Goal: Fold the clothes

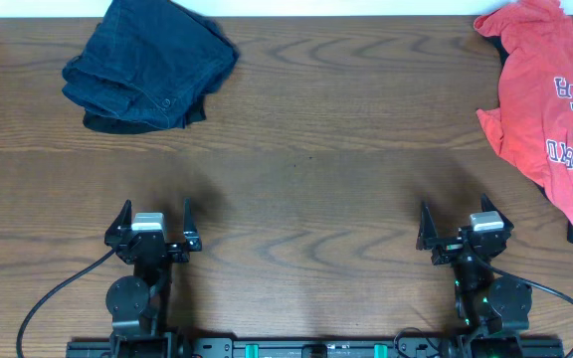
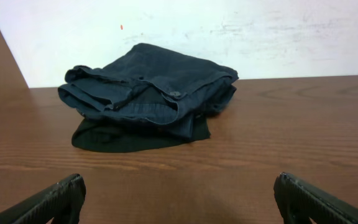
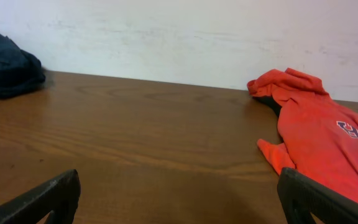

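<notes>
Brown wood-grain table (image 1: 306, 149), smooth, with a dull sheen. At the table's far left, heavy dark denim (image 1: 152, 60), matt and coarse, over thin black cloth (image 2: 110, 138). At its far right, soft coral-red cotton T-shirt (image 1: 550, 109), matt, with printed lettering. Behind the table, white matt wall (image 2: 229, 31), scuffed. At its near edge, left gripper (image 1: 156, 207) and right gripper (image 1: 455, 205), matt black, plastic-looking.

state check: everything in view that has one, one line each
red T-shirt: unfolded, crumpled, lettering up, far right of the table, partly out of frame
denim garment: bunched in a heap, far left, lying on black cloth
black cloth: mostly covered by the denim
left claw: open, empty
right claw: open, empty
</notes>
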Available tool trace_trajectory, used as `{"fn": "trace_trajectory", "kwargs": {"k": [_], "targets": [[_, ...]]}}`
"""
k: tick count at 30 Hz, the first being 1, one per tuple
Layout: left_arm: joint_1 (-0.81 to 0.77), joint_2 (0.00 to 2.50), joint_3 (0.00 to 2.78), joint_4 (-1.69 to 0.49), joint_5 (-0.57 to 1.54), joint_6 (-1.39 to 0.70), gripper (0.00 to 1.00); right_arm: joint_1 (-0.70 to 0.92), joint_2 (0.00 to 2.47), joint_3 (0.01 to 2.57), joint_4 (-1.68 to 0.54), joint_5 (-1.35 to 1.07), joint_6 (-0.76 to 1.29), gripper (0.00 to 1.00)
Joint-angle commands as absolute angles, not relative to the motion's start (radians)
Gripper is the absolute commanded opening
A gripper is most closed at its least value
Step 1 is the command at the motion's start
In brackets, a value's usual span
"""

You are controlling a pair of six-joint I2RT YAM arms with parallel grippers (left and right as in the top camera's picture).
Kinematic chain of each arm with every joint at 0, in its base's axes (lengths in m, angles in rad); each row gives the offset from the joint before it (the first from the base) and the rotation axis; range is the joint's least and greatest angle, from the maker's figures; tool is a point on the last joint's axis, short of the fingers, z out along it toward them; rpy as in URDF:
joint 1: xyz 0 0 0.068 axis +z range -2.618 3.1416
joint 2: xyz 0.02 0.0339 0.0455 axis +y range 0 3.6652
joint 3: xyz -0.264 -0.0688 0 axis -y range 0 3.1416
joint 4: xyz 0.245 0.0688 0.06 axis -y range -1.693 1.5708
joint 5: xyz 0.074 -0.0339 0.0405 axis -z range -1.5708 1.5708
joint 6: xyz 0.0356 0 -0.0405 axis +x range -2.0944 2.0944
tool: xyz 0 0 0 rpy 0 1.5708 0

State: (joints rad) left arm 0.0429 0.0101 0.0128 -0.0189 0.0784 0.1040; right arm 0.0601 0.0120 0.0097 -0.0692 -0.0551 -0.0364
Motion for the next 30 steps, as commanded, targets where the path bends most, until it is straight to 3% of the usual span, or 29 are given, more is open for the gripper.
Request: {"fn": "trace_trajectory", "kwargs": {"k": [1, 30], "targets": [[0.038, 0.003, 0.004, -0.062, 0.093, 0.095, 0.98, 0.059, 0.007, 0.006, -0.070, -0.056, -0.031, 0.99], [0.038, 0.004, 0.004, -0.063, 0.093, 0.095, 0.98, 0.059, 0.007, 0.006, 0.000, -0.132, -0.031, 0.99]]}}
